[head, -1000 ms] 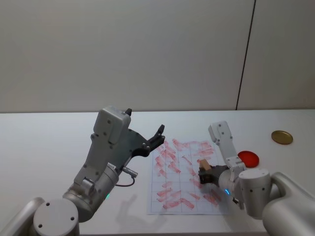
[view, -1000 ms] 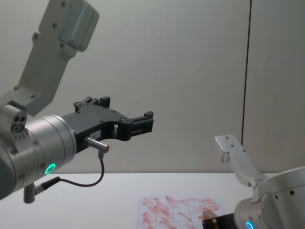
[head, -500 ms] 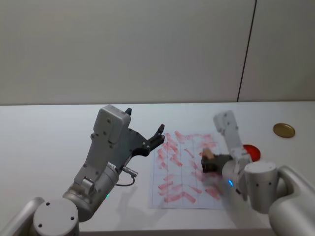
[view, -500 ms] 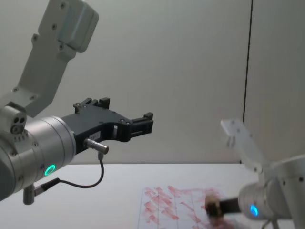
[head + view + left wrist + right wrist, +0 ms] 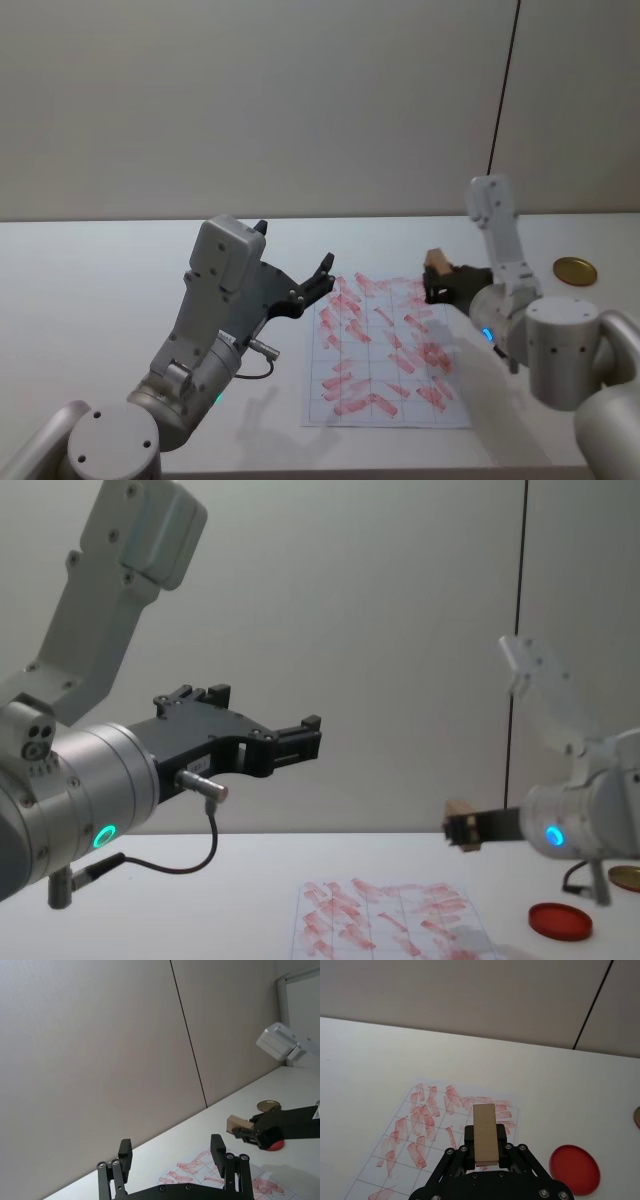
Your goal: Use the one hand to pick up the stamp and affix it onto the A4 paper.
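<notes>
The right hand (image 5: 438,283) has lifted off the A4 paper (image 5: 384,350) and hangs over its far edge, clamped across the stamp (image 5: 436,263), a light, rigid block best pinched on flat sides; left hand (image 5: 312,284) parked, released.

Stamp (image 5: 484,1131) — pale bare wood, matt, smooth-faced. A4 paper (image 5: 385,350) — thin white sheet, matt, red ink smears. Right pincer (image 5: 485,1144) — black matt plastic, metal screws. Ink pad (image 5: 574,1169) — red, smooth. Counter (image 5: 100,290) — white, smooth, faint sheen.
</notes>
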`<move>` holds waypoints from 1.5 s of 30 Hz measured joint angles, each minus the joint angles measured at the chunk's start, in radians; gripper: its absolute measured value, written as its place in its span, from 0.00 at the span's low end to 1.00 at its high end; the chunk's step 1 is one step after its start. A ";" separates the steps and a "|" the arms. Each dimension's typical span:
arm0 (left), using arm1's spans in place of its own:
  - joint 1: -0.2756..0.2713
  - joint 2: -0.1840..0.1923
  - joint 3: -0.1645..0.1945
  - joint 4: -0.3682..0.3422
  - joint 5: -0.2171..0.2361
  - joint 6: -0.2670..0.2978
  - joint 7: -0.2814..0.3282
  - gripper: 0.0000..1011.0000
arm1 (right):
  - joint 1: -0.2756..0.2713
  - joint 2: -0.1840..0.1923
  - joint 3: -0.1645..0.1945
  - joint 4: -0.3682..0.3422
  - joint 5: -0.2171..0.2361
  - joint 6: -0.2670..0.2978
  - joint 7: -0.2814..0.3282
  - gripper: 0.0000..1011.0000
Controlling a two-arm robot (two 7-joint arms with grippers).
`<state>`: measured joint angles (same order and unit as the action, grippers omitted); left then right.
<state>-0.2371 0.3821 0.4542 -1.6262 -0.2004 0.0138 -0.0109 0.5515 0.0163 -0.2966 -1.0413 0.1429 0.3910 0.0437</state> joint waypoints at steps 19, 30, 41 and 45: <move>0.000 0.000 0.000 0.000 0.000 0.000 0.000 0.98 | -0.006 0.050 0.081 -0.001 0.018 0.034 -0.078 0.22; 0.000 0.000 0.000 0.000 0.000 0.000 0.000 0.98 | 0.062 0.051 0.104 0.169 0.006 -0.005 -0.081 0.22; 0.000 0.000 0.000 0.000 0.000 0.000 0.000 0.98 | 0.172 0.029 0.105 0.406 -0.009 -0.072 -0.066 0.22; 0.000 0.000 0.000 0.000 0.000 0.000 0.000 0.98 | 0.208 0.021 0.102 0.486 -0.013 -0.101 -0.057 0.22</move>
<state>-0.2371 0.3821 0.4542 -1.6262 -0.2004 0.0139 -0.0109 0.7600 0.0371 -0.1944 -0.5558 0.1294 0.2901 -0.0132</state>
